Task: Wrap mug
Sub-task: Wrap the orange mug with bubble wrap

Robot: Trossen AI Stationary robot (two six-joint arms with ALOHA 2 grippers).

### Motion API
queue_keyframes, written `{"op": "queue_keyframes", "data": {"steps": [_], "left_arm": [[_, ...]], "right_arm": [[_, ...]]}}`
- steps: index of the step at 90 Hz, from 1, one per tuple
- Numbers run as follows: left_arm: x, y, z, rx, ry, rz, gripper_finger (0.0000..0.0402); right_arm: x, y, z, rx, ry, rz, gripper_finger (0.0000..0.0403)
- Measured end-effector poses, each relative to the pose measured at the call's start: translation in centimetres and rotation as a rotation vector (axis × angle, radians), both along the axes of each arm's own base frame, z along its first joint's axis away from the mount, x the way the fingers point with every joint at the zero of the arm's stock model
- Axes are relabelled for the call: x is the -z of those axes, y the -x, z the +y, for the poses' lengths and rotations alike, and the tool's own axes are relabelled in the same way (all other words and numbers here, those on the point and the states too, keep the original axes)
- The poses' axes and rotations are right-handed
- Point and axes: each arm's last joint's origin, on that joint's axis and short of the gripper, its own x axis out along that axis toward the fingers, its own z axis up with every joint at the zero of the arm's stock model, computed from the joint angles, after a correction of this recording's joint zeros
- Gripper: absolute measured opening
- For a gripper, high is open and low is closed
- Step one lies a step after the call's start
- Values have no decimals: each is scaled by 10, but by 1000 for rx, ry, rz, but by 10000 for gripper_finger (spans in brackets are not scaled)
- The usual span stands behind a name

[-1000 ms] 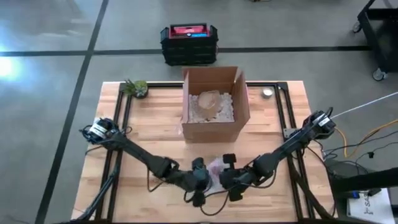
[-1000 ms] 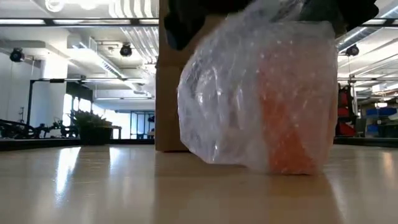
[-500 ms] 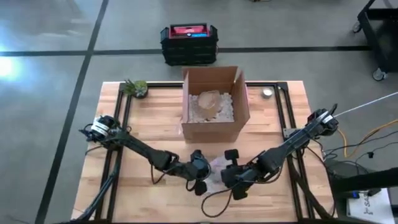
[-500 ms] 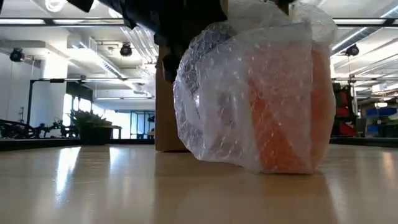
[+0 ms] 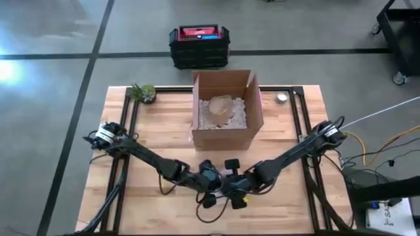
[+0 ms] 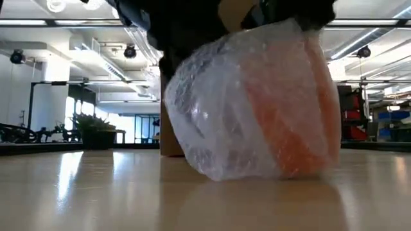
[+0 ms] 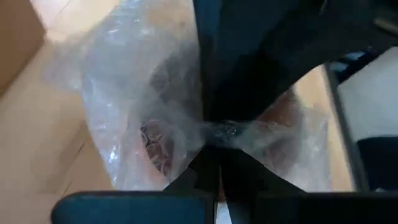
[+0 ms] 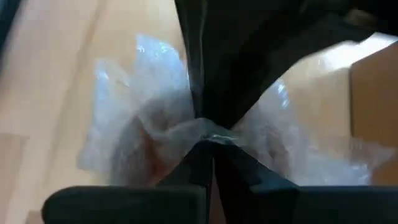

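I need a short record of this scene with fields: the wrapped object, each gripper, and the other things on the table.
object: orange mug inside bubble wrap, resting on table
left gripper: shut on bubble wrap
right gripper: shut on bubble wrap
cardboard box: open, behind the bundle, holds a wrapped item and packing filler
small plant: far left corner

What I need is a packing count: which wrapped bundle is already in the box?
The pale bundle lying on white filler inside the cardboard box. The orange-tinted bundle sits on the table, pinched by the left hand and right hand.
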Motion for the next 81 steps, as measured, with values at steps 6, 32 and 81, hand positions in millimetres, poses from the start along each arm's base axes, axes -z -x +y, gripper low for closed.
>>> {"op": "queue_keyframes", "data": {"steps": [6,32,81], "left_arm": [[-16,1,-1,-11,-18,7,1],[-43,11,-17,14,-60,118,1],[16,16,-33,57,64,-186,1]], "right_arm": [[3,1,1,-9,-18,18,2],[4,2,1,-8,-21,30,2],[5,1,1,-18,-17,24,2]]}}
